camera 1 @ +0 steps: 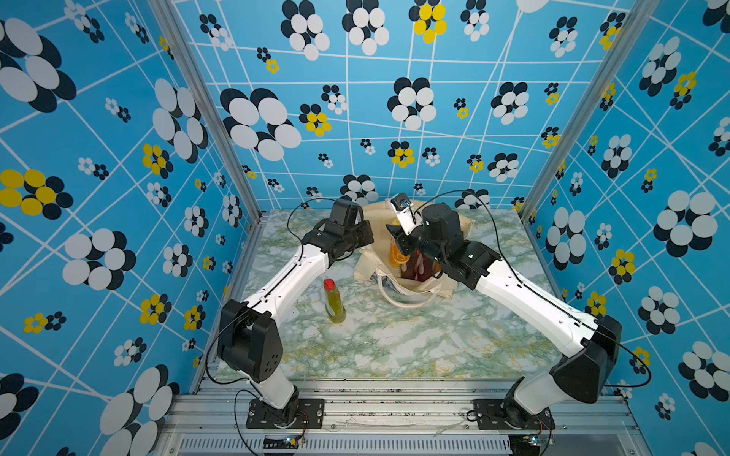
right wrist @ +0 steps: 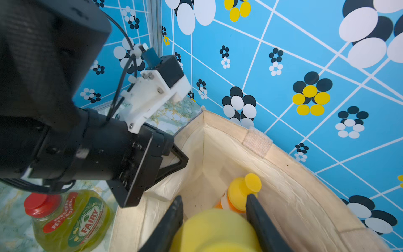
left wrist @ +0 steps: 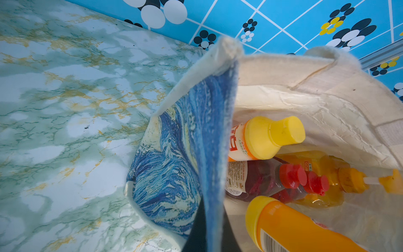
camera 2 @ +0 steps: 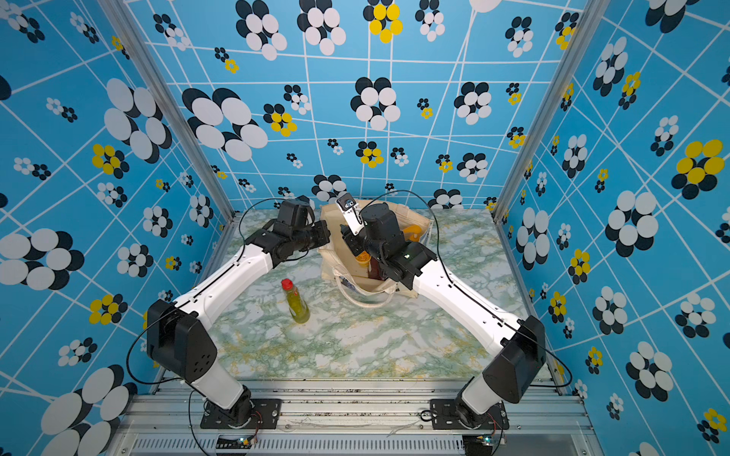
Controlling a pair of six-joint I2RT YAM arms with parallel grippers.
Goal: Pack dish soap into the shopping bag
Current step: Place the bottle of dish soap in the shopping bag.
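Both top views: olive-green bottle [camera 1: 334, 302] upright.

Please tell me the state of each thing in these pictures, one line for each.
shopping bag: open, rim pinched.
left gripper: shut on the shopping bag.
right gripper: shut on a yellow-capped bottle in the bag's mouth.
green bottle: upright, capped, on the table.
second yellow-capped bottle, two red-capped bottles, pump bottle: inside the bag.
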